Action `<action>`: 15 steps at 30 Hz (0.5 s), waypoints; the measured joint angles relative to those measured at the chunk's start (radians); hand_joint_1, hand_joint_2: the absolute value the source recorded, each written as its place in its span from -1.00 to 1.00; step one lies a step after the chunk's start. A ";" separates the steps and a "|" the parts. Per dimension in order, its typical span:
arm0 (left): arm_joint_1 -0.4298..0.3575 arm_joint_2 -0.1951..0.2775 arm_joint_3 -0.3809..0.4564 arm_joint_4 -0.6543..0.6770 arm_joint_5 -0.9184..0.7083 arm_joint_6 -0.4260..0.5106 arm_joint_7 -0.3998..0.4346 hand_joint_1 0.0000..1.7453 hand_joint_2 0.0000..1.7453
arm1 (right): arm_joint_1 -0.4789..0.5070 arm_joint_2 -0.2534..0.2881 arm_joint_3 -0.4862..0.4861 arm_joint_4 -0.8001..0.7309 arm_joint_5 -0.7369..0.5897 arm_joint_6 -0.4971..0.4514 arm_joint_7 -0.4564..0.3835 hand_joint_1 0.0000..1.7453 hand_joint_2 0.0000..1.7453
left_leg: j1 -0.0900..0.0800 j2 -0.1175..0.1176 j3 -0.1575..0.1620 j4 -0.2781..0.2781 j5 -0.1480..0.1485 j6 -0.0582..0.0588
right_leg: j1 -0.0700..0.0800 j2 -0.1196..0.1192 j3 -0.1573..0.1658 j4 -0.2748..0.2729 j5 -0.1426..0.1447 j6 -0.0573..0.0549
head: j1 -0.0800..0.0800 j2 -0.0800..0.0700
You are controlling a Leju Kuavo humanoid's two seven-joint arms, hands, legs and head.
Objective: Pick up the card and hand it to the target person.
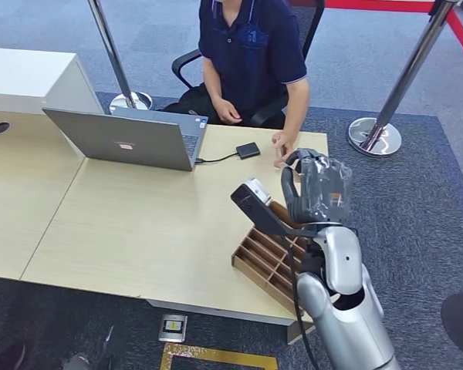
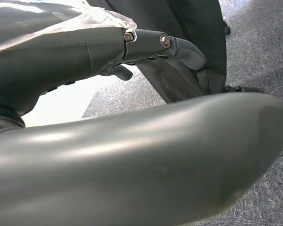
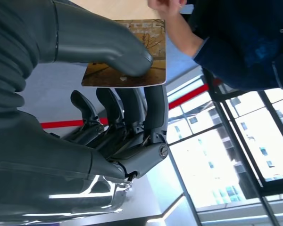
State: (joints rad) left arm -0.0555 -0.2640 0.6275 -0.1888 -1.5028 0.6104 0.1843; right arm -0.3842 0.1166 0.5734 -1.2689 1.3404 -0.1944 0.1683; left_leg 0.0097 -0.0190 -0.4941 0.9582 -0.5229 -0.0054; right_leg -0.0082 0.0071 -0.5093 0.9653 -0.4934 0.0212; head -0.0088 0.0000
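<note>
You get even, bright indoor light in the head view: the counter (image 1: 130,223) reads sharp, with only soft shadows under the laptop (image 1: 124,139). Your left wrist view is soft, the thumb (image 2: 140,160) up close out of focus, with a blown-out white patch behind it. In your right wrist view the windows (image 3: 239,155) glare, and sheen streaks the grey cover (image 3: 54,188).
</note>
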 joint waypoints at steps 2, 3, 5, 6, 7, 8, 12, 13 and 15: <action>0.000 0.000 0.000 0.000 -0.003 0.000 0.000 -1.00 -1.00 | -0.028 0.012 0.010 0.002 -0.001 0.014 0.000 0.63 1.00 | 0.000 0.000 0.000 0.000 0.000 0.000 | 0.000 0.000 0.000 0.000 0.000 0.000 | 0.000 0.000; 0.000 0.000 0.000 0.000 -0.005 0.000 0.000 -1.00 -1.00 | -0.043 0.019 0.014 0.007 -0.002 0.019 0.001 0.63 1.00 | 0.000 0.000 0.000 0.000 0.000 0.000 | 0.000 0.000 0.000 0.000 0.000 0.000 | 0.000 0.000; 0.000 0.000 0.000 0.000 -0.007 0.000 0.000 -1.00 -1.00 | -0.076 0.035 0.019 0.026 -0.006 0.026 0.006 0.62 1.00 | 0.000 0.000 0.000 0.000 0.000 0.000 | 0.000 0.000 0.000 0.000 0.000 0.000 | 0.000 0.000; 0.000 0.000 0.000 0.000 -0.009 0.000 0.000 -1.00 -1.00 | -0.094 0.043 0.020 0.042 -0.007 0.028 0.011 0.62 1.00 | 0.000 0.000 0.000 0.000 0.000 0.000 | 0.000 0.000 0.000 0.001 0.000 0.000 | 0.000 0.000; -0.001 0.000 -0.001 0.000 -0.011 0.000 0.000 -1.00 -1.00 | -0.113 0.052 0.021 0.063 -0.007 0.030 0.017 0.61 1.00 | 0.000 0.000 0.000 0.000 0.000 0.000 | 0.000 0.000 0.000 0.001 0.000 0.000 | 0.000 0.000; -0.001 0.000 -0.001 0.000 -0.013 0.000 0.000 -1.00 -1.00 | -0.133 0.061 0.021 0.086 -0.006 0.029 0.025 0.62 1.00 | 0.000 0.000 0.000 0.000 0.000 0.000 | 0.000 0.000 0.000 0.001 0.000 0.000 | 0.000 0.000; -0.002 0.000 -0.002 0.000 -0.021 -0.002 -0.002 -1.00 -1.00 | -0.213 0.092 0.021 0.197 0.007 0.022 0.054 0.62 1.00 | 0.000 0.000 0.000 0.000 0.000 0.000 | 0.000 0.000 0.000 0.000 0.000 0.000 | 0.000 0.000; -0.002 0.000 -0.003 0.000 -0.023 -0.002 -0.004 -1.00 -1.00 | -0.230 0.100 0.021 0.230 0.010 0.019 0.060 0.62 1.00 | 0.000 0.000 0.000 0.000 0.000 0.000 | 0.000 0.000 0.000 0.000 0.000 0.000 | 0.000 0.000; -0.002 0.000 -0.003 0.000 -0.024 -0.003 -0.009 -1.00 -1.00 | -0.252 0.109 0.021 0.277 0.013 0.012 0.064 0.63 1.00 | 0.000 0.000 0.000 0.000 0.000 0.000 | 0.000 0.000 0.000 0.000 0.000 0.000 | 0.000 0.000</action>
